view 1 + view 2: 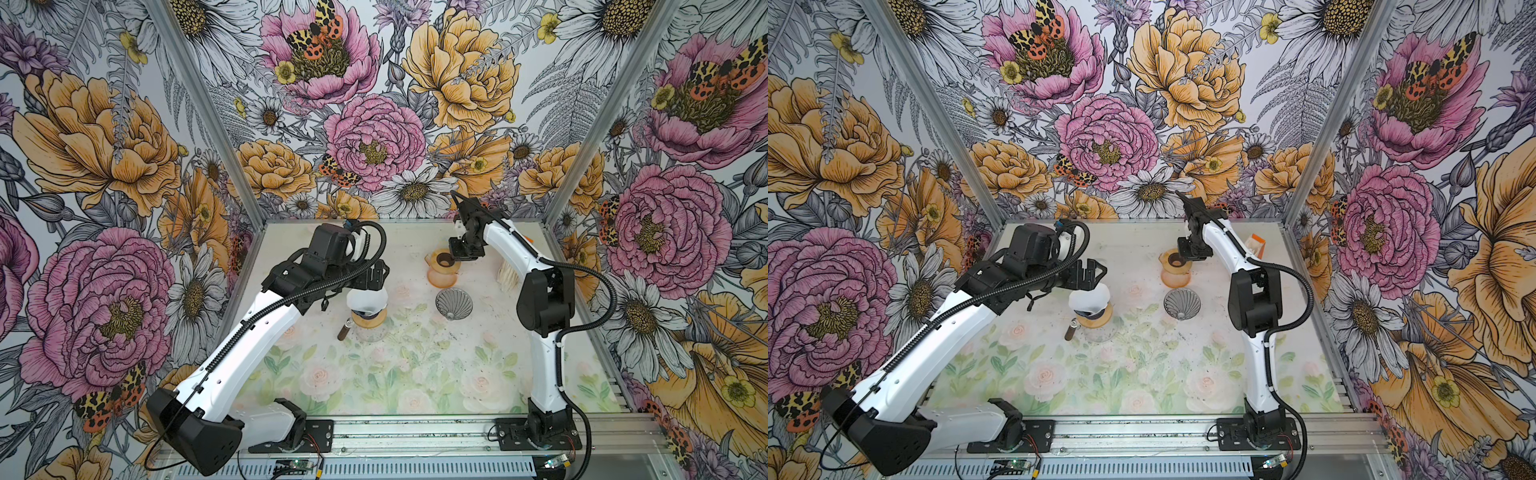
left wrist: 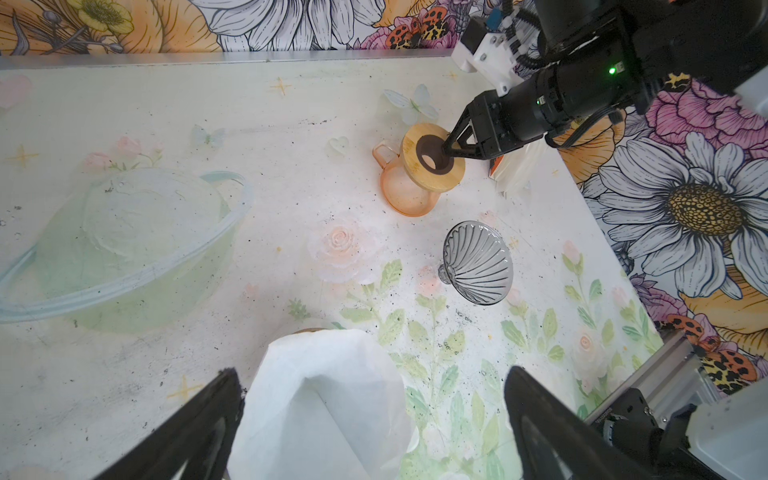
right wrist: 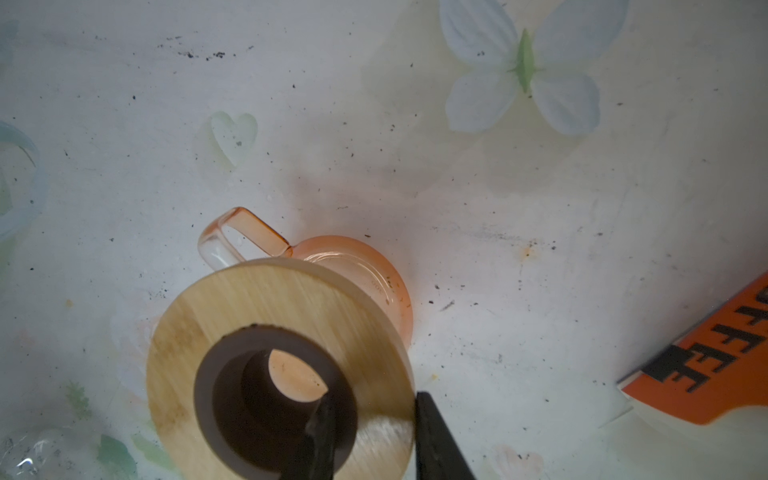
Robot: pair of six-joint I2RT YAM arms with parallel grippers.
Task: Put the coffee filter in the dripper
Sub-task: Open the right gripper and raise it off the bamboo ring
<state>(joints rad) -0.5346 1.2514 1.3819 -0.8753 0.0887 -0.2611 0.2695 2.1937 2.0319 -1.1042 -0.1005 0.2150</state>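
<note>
- White paper filter (image 1: 368, 297): stands point-down in the wood collar of a clear carafe (image 1: 370, 331). In both top views it is left of the dripper (image 1: 454, 303) and well apart from it.
- Grey ribbed glass dripper: rests tilted on the bench (image 1: 415, 374), mouth facing upward.
- Black left end effector (image 2: 372, 376): left of the dripper, above the filter. Jaws are wide, with one finger on each side of the filter's top. Contact with the paper cannot be told.
- Black right end effector (image 3: 372, 401): just behind the dripper. Jaws are narrow and closed on a wood ring (image 3: 249, 307), one finger inside its centre hole and the other outside its rim.
- Wood ring: sits tilted on an orange glass jug (image 3: 374, 266), just behind the dripper.
- Orange and white box (image 3: 706, 374): behind and to the right of the dripper.
</note>
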